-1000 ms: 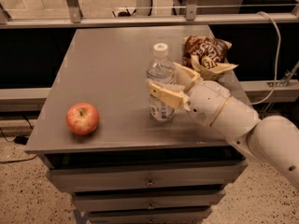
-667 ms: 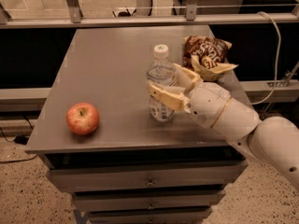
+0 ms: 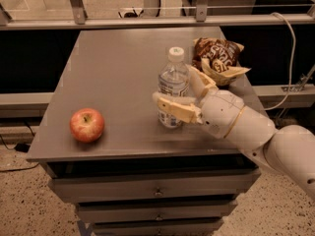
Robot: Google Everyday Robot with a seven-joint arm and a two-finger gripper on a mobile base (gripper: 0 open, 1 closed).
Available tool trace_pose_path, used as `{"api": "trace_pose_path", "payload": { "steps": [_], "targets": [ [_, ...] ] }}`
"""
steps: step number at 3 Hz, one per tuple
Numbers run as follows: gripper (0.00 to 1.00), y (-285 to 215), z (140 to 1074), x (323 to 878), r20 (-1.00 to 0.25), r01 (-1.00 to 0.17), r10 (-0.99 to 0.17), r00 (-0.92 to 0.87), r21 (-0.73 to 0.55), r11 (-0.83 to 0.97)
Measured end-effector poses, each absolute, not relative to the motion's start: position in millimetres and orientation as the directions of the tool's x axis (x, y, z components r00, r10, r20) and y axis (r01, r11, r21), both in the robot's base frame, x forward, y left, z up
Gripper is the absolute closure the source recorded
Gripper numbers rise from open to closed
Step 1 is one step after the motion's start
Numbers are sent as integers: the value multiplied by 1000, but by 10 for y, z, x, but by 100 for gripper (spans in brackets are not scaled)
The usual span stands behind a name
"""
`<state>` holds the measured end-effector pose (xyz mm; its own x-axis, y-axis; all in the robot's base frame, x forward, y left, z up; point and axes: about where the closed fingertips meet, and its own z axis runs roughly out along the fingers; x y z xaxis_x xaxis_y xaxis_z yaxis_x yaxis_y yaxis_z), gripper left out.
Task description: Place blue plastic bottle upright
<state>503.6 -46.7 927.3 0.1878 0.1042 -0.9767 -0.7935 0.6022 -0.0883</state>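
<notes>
The blue plastic bottle (image 3: 173,77), clear with a white cap and a white-bluish label, stands upright on the grey table (image 3: 118,73), right of centre. My gripper (image 3: 173,86) reaches in from the right and is open around the bottle's lower half. One finger (image 3: 172,109) crosses its front and the other finger (image 3: 199,81) lies against its right rear side. The bottle's base rests on the table top.
A red apple (image 3: 87,125) sits near the table's front left edge. A crumpled brown chip bag (image 3: 218,58) lies just behind my gripper at the right. Drawers run below the table front. A metal rail crosses behind the table.
</notes>
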Motion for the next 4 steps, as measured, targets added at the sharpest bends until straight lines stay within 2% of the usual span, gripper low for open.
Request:
{"api": "trace_pose_path", "payload": {
  "steps": [1,3,4],
  "targets": [
    [0,-487,9279,5012,-977,-794,101,188,-91,602],
    [0,-821,9383,5074,-995,-813,48,87,-44,580],
    [0,-1599,9632,5219,-1000,-814,-18,1,-12,581]
  ]
}}
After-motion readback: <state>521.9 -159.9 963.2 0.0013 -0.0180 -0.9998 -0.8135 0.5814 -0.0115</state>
